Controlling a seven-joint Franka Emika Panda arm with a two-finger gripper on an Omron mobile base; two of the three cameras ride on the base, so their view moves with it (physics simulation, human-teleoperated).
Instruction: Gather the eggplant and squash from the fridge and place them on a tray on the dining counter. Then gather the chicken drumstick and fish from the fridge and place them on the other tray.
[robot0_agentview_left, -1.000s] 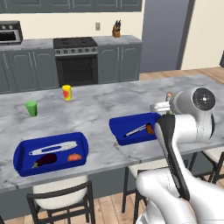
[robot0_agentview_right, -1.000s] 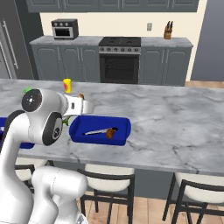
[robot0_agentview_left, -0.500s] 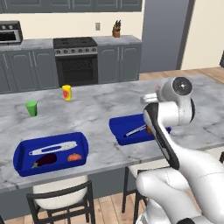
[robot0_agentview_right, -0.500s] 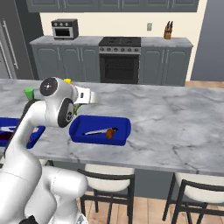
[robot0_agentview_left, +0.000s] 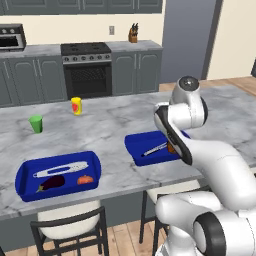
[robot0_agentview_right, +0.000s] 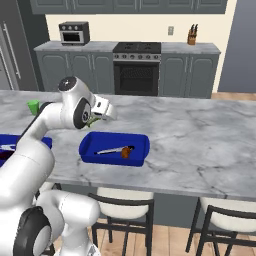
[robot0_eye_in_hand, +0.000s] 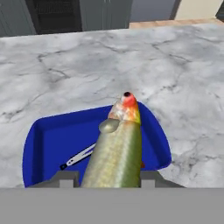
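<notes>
Fish (robot0_eye_in_hand: 117, 148) clamped between fingers (robot0_eye_in_hand: 65, 178), above blue tray (robot0_eye_in_hand: 46, 140).

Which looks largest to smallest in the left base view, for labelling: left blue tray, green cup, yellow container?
1. Left blue tray, by far.
2. Green cup and yellow container: look alike, and the container stands farther back, so unranked.

Tray (robot0_eye_in_hand: 39, 144) floor mostly free — tongs (robot0_eye_in_hand: 78, 158) lie across it.
</notes>
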